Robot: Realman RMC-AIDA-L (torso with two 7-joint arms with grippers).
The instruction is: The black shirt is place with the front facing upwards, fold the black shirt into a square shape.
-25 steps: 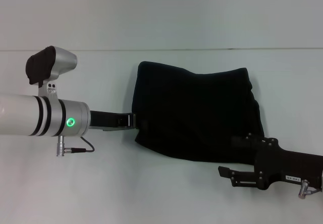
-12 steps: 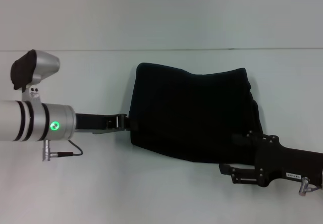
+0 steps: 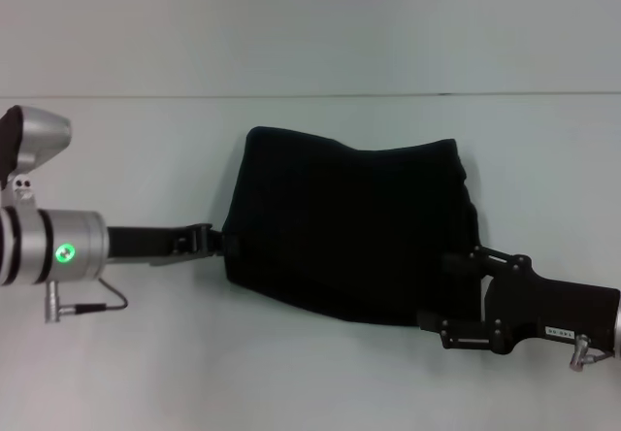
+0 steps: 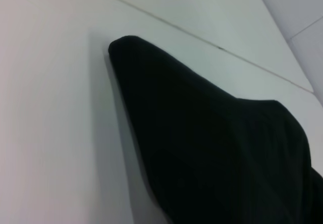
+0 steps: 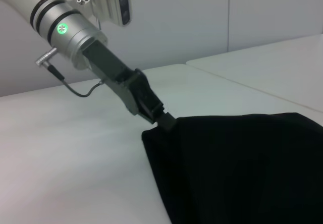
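In the head view the black shirt (image 3: 349, 227) lies already folded into a rough, skewed block on the white table (image 3: 291, 373), the left gripper (image 3: 221, 243) pinching its left edge and the right gripper (image 3: 448, 290), jaw state unclear, at its near right corner; the left wrist view shows plain black cloth and much of the white table, and the right wrist view confirms the left jaws closed on the edge, so squaring up seems to remain.

A plain white table (image 3: 320, 373) fills the lower part of the head view. Behind it more white tabletop goes on, past a thin dark seam. Light is even and soft, with faint shadows on the tabletop.
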